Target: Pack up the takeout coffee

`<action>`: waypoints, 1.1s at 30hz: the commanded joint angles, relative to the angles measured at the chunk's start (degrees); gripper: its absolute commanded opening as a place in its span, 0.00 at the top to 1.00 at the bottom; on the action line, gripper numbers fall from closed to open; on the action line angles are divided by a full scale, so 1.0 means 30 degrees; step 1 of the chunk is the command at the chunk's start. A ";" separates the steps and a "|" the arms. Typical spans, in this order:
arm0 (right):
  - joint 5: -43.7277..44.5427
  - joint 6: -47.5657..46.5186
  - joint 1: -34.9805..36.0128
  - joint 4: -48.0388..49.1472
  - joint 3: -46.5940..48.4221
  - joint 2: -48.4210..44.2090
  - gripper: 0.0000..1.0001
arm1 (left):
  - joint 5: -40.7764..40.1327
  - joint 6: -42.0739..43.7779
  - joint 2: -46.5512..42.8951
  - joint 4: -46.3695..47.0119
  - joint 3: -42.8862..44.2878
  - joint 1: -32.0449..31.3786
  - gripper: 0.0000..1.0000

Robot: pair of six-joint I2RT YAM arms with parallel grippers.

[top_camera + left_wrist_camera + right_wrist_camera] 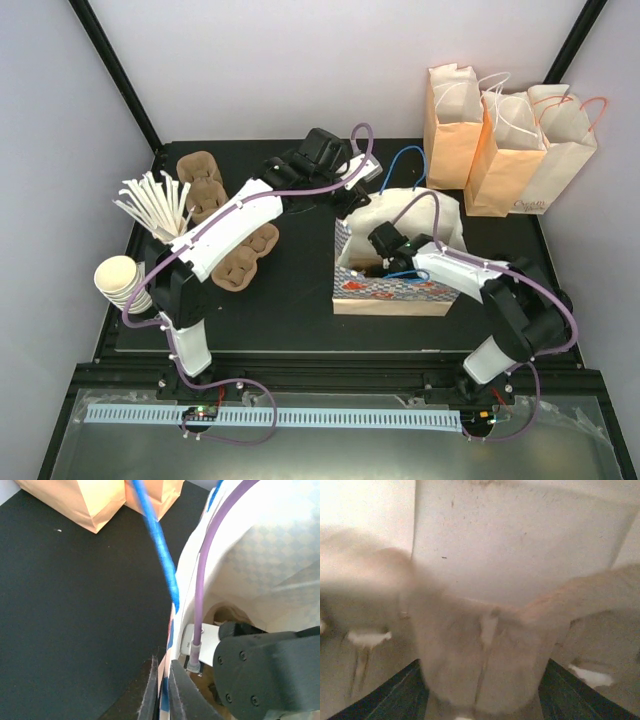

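**Grip status.** The white patterned bag stands open on the right half of the bench, roughly midway between its near and far edges. The left gripper is pinched together on the bag's rim at the far-left corner, with the thin paper edge caught between its jaws. The right gripper is inside the bag. Its 2 dark fingers stand apart, with the brown pulp cup carrier loose between them, so I see nothing held.

**Takeout coffee.** I cannot find the black cup in any of the 3 views. It is not on the bare bench. I judge that it rests on the bag floor, hidden beneath the right arm, but I cannot confirm this.

**Risks from here.**
1. As I lift the right arm out, its fingers or the purple cable could catch the rim or the blue handle. That would drag the bag and tip it.
2. The left hold is on thin paper only. Any sideways pull could tear the rim or tilt the bag toward the far edge.
3. If the cup does stand below the arm, a brush from the wrist could knock it over and loosen its lid.
4. The right wrist view is too blurred to check clearance.

The 3 orange bags at the far-right corner stand well apart and pose no hazard.
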 commanded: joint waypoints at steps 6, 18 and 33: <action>-0.0856 0.0461 0.0754 0.1144 -0.0423 0.2211 0.08 | -0.0118 0.0225 -0.0498 -0.1189 0.0855 0.0114 0.96; -0.0271 -0.1811 0.0773 0.0740 0.1748 -0.4793 0.00 | -0.0612 0.1420 -0.4038 0.1219 -0.2771 0.0114 0.98; 0.7632 -0.0674 0.8953 0.8093 -0.5247 -0.7448 0.00 | -0.5247 0.3088 -1.4491 1.1725 -1.5669 -0.2274 0.98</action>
